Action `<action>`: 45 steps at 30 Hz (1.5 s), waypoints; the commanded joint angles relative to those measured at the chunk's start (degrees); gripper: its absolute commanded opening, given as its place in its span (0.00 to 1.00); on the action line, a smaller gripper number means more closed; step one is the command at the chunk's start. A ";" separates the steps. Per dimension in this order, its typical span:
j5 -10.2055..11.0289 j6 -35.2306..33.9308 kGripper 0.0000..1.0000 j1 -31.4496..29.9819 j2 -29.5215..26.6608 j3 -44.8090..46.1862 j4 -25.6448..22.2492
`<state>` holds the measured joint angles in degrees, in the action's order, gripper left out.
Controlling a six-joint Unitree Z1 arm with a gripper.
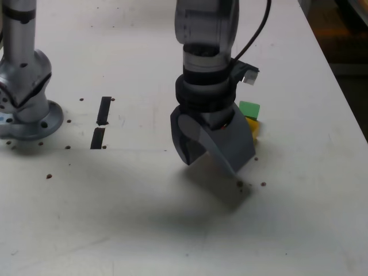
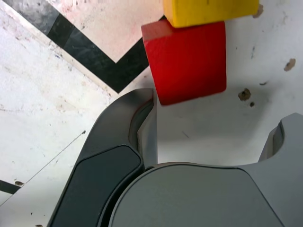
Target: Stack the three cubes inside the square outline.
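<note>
My gripper hangs low over the white table with its jaws apart and nothing between them. In the wrist view the red cube rests on the table just ahead of the open gripper, close to one fingertip. It covers part of one black arm of the square outline. The yellow cube touches the red cube's far side. In the exterior view the yellow cube and green cube peek out behind the gripper toward the view's right. The red cube and outline are hidden there.
A second arm's metal base stands at the exterior view's left. Two short black strips lie between it and my gripper. The table's edge runs along the exterior view's right. Small dark specks dot the tabletop.
</note>
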<state>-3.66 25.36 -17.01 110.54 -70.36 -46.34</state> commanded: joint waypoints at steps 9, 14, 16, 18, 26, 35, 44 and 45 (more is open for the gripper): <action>-0.05 0.65 0.70 1.04 2.67 -2.60 -2.40; 0.27 0.66 0.43 1.34 3.24 -2.79 -2.99; 0.39 0.66 0.32 1.40 3.38 -2.75 -2.87; 0.48 0.66 0.22 1.42 3.48 -2.69 -2.72; 0.46 -1.12 0.16 1.43 2.41 -1.86 -4.49; 1.85 -7.72 0.16 1.45 -4.54 1.52 -8.53; 1.61 -12.37 0.16 4.66 -6.55 1.88 -10.34; 1.33 -12.40 0.16 5.16 -6.14 1.60 -10.16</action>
<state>-2.22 13.05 -12.19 103.95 -68.40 -56.63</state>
